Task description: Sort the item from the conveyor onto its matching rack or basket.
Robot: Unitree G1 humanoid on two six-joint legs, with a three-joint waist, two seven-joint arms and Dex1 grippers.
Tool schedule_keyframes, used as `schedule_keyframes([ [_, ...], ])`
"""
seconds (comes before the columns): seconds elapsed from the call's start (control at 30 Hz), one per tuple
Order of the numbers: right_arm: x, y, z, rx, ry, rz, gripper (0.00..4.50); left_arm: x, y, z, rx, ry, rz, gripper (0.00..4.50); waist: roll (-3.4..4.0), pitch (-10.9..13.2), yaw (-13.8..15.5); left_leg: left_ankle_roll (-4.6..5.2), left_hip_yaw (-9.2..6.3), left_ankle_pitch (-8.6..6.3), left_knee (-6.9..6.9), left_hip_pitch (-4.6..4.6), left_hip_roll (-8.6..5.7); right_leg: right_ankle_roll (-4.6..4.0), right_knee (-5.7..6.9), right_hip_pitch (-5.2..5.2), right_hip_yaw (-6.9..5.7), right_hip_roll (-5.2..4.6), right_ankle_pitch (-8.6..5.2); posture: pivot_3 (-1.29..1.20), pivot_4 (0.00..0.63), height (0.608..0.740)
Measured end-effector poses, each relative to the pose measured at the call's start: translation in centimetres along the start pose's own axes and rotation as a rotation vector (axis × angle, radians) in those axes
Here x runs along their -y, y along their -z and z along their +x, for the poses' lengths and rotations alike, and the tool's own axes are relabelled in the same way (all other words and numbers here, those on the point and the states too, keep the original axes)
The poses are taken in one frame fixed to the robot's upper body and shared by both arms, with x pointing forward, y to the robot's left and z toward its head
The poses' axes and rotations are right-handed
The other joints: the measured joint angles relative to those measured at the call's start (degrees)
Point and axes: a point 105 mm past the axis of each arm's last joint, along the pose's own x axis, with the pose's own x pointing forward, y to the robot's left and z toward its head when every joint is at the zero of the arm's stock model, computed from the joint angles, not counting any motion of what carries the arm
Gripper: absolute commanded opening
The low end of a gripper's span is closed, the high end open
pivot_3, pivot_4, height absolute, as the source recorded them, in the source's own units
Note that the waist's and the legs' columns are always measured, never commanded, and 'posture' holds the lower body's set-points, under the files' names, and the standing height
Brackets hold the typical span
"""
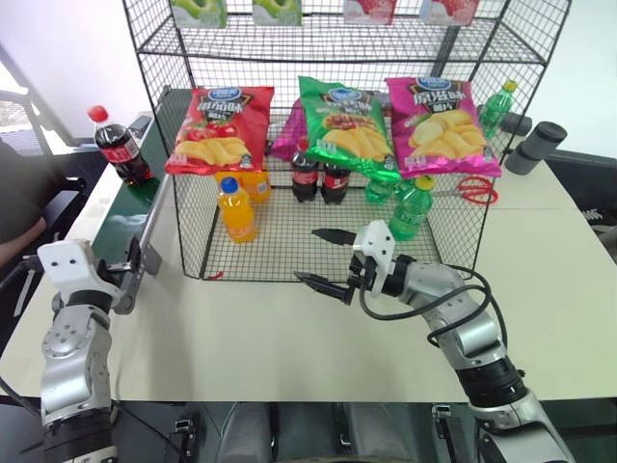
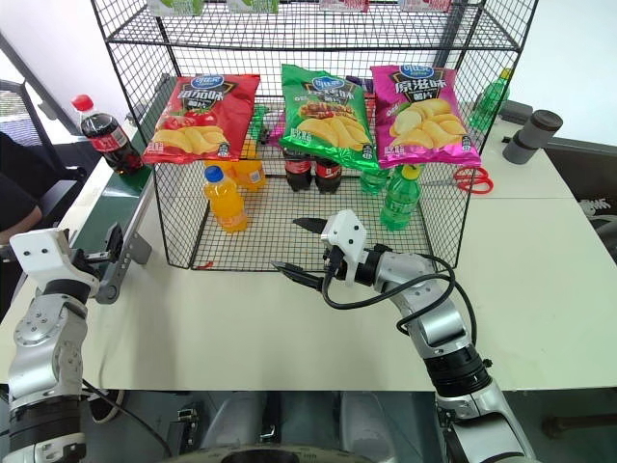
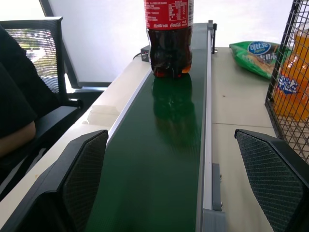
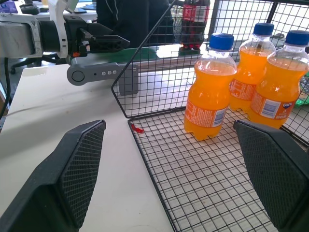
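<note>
A pale table (image 1: 289, 347) carries everything here, with the conveyor (image 3: 159, 159) running along its left edge and the black wire rack (image 1: 453, 241) standing at its middle.

Nearest to me, my left gripper (image 3: 169, 183) waits at the conveyor's rounded near end, fingers spread wide and holding nothing, pointing straight up the green belt. My right gripper (image 1: 333, 260) hovers over the table at the rack's open front edge, its fingers likewise spread and empty, turned toward the left.

Farther up the belt stands the cola bottle (image 1: 120, 147), upright, red cap on top, its long axis vertical, about midway along the conveyor and outside the rack's left wall. It lies dead ahead of my left gripper, well apart from it, with bare belt between. My left arm is plainly the nearer one; the right has the rack's mesh corner in its way.

Inside the rack, orange-drink bottles (image 4: 208, 96) stand at the front left, two cola bottles (image 1: 318, 177) behind at the middle, green bottles (image 1: 410, 207) to the right, under hanging crisp bags (image 1: 217, 130). In my judgement the bottle belongs with those two colas.
</note>
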Motion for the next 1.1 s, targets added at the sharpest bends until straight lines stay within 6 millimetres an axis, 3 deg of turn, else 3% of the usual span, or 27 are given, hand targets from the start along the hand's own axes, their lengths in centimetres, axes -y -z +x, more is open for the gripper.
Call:
schedule_keyframes([
  [1.1, -0.1, 0.0, 0.0, -0.001, -0.004, -0.001, 4.42, -1.8, -0.7, -0.2, 0.033, -0.068, -0.057, 4.5, 0.0, 0.0, 0.0, -0.01, 0.0, 0.0, -0.04, -0.03, -0.02, -0.02, -0.03, -0.02, -0.02, -0.12, -0.01, 0.0, 0.15, 0.734],
])
